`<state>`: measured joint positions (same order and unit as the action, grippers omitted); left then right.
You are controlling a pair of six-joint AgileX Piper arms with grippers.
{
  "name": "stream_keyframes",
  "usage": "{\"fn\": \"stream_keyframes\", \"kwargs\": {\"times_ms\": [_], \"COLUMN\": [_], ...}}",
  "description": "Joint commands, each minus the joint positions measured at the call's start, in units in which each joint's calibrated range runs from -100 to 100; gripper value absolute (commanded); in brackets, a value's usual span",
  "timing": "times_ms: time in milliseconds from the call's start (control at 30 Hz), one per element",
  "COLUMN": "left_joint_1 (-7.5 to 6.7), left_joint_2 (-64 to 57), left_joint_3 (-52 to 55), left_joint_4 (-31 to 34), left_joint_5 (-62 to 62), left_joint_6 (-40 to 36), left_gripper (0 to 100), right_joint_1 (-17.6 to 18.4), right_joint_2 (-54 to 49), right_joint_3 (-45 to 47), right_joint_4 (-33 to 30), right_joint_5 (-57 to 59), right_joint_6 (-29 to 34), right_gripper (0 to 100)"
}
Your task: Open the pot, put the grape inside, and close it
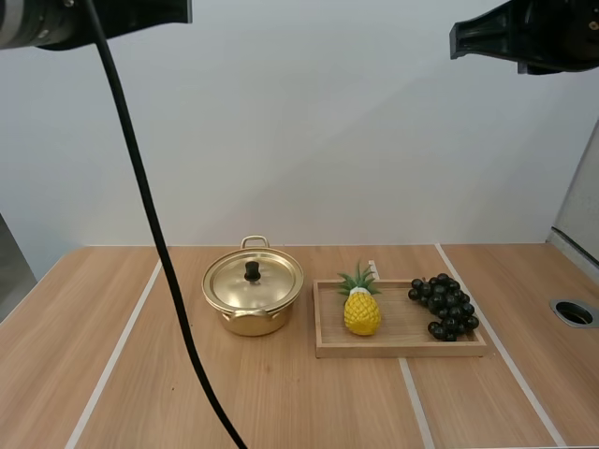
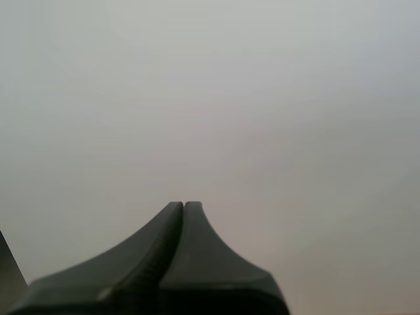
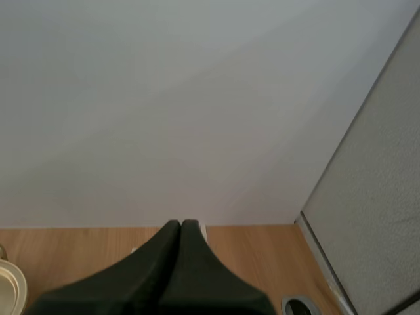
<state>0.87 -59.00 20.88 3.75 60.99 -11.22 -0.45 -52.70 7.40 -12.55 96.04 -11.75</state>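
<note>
- Left gripper [image 2: 184,205] — fingers pressed together into one dark wedge with nothing between them, facing a plain pale wall.
- Left arm [image 1: 94,19] — raised high over the table's left side, well apart from everything on it.
- Pot [image 1: 251,323] — gold, standing on the table [image 1: 309,402] left of centre. Its lid [image 1: 255,283] sits flat on it, black knob [image 1: 252,271] up, with one handle at the back and one at the front.
- Tray [image 1: 401,350] — wooden, just beside the pot on its right, with a narrow gap between them.
- Pineapple [image 1: 361,309] — yellow, upright in the tray's left part.
- Grapes [image 1: 444,307] — a dark bunch lying at the tray's right end, apart from the pineapple, with no gripper near.
- Right gripper [image 3: 182,223] — clenched on nothing, its fingers one dark wedge, pointing at the wall above the table's far edge.
- Right arm [image 1: 524,33] — high over the table's right side.
- Hole [image 1: 574,312] — round, in the table near its right edge.
</note>
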Motion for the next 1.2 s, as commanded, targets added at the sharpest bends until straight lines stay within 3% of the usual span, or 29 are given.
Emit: {"fn": "stream_keyframes", "kwargs": {"times_ms": [0, 133, 333, 433, 700, 1167], "left_joint_1": [0.06, 0.06, 0.06, 0.06, 0.06, 0.06], "left_joint_2": [5.33, 11.93, 18.3, 20.71, 21.94, 22.17], "left_joint_3": [-4.25, -8.88, -10.8, -10.8, -10.8, -10.8], "left_joint_4": [1.23, -0.77, -12.46, -15.53, -16.01, -16.01], "left_joint_5": [10.76, 19.68, 31.52, 35.71, 33.59, 33.88], "left_joint_6": [0.23, 2.41, 12.21, 13.41, 13.18, 13.18], "left_gripper": [2, 2, 2, 2, 2, 2], "right_joint_1": [-0.15, -0.15, -0.15, -0.15, -0.15, -0.15], "right_joint_2": [5.08, 11.62, 14.68, 14.66, 14.66, 14.71], "right_joint_3": [-1.86, -1.72, -0.87, -0.87, 0.34, 17.6], "right_joint_4": [-0.28, -0.19, -1.14, -1.14, -1.14, -2.11], "right_joint_5": [3.96, 3.96, 3.96, 3.96, 3.96, 3.96], "right_joint_6": [0.16, -0.31, -0.54, -0.54, -0.54, 0.93], "right_gripper": [0, 0, 0, 0, 0, 0]}}
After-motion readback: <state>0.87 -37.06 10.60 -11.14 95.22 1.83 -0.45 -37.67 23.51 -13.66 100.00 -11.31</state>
